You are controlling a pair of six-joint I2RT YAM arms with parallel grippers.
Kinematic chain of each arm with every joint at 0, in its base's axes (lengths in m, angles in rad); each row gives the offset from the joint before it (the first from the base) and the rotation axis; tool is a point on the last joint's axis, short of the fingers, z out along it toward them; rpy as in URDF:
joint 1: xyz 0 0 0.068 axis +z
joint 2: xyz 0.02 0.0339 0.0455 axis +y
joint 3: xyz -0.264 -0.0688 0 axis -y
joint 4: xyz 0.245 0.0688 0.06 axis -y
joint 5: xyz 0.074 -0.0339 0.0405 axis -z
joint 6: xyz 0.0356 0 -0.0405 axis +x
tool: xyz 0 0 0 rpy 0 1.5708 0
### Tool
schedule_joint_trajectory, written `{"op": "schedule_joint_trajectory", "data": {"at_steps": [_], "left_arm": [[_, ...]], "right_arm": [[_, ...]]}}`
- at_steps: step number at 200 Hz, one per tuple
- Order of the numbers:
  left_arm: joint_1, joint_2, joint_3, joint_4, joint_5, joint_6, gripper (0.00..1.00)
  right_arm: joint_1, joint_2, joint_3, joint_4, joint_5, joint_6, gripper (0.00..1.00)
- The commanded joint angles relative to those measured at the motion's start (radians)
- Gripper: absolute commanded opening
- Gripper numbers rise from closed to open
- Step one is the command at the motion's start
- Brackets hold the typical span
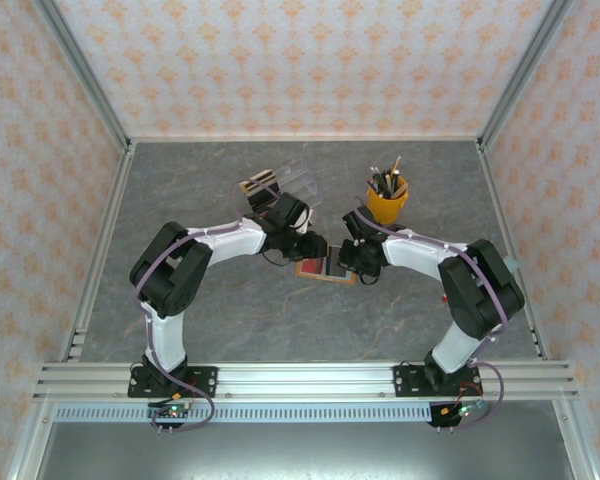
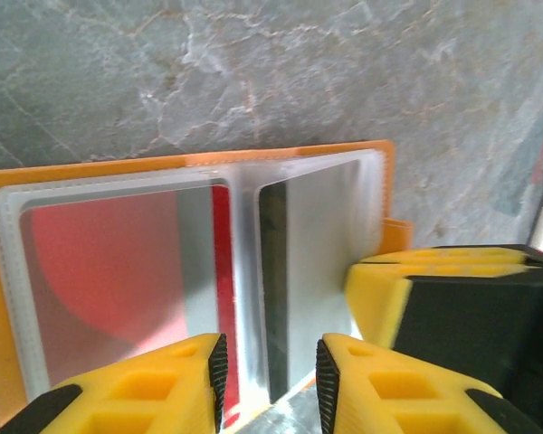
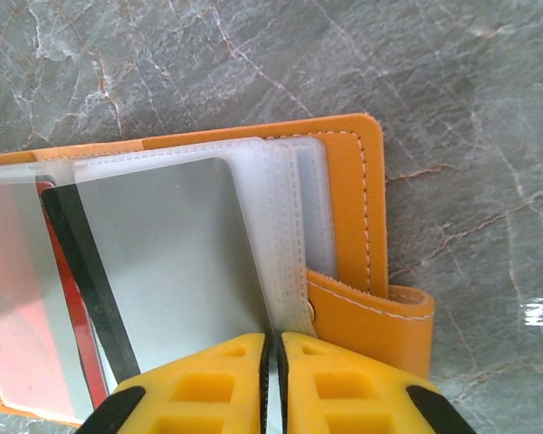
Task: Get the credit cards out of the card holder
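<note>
Orange card holder [image 3: 348, 208] lies open (red card [image 2: 118, 271] inside), right tool [image 3: 273, 342] pinching its sleeve [image 3: 285, 244], left tool [image 2: 270, 366] slightly spread

One flat orange card holder [image 1: 325, 270] lies open on one grey marbled worktop [image 1: 230, 310]. Two cards show inside it: one red card [image 2: 109, 271] and one grey card with a black stripe [image 3: 163, 253]. Its stacked clear plastic sleeves [image 3: 290, 208] are too layered to count. Two yellow-fingered pincers meet at the card holder, the left pincer [image 2: 270, 371] and the right pincer [image 3: 273, 371]. Beyond it stand one yellow cup of pens [image 1: 387, 207] and one clear plastic box [image 1: 295, 180].
</note>
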Motion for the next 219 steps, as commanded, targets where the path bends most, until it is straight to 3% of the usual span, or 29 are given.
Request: {"op": "schedule_joint_trajectory", "data": {"at_steps": [1, 75, 169, 219], "left_arm": [[-0.01, -0.036, -0.011, 0.04, 0.037, -0.067, 0.34], [-0.04, 0.049, -0.006, 0.056, 0.01, -0.138, 0.29], [-0.045, 0.09, -0.013, 0.074, -0.006, -0.128, 0.29], [-0.044, 0.107, -0.026, 0.177, 0.083, -0.161, 0.28]], "right_arm": [[-0.007, 0.029, -0.036, -0.032, 0.035, 0.016, 0.14], [-0.007, 0.026, -0.042, -0.028, 0.032, 0.012, 0.13], [-0.008, 0.049, -0.033, -0.046, 0.034, 0.013, 0.13], [-0.009, 0.05, -0.033, -0.043, 0.028, 0.014, 0.12]]}}
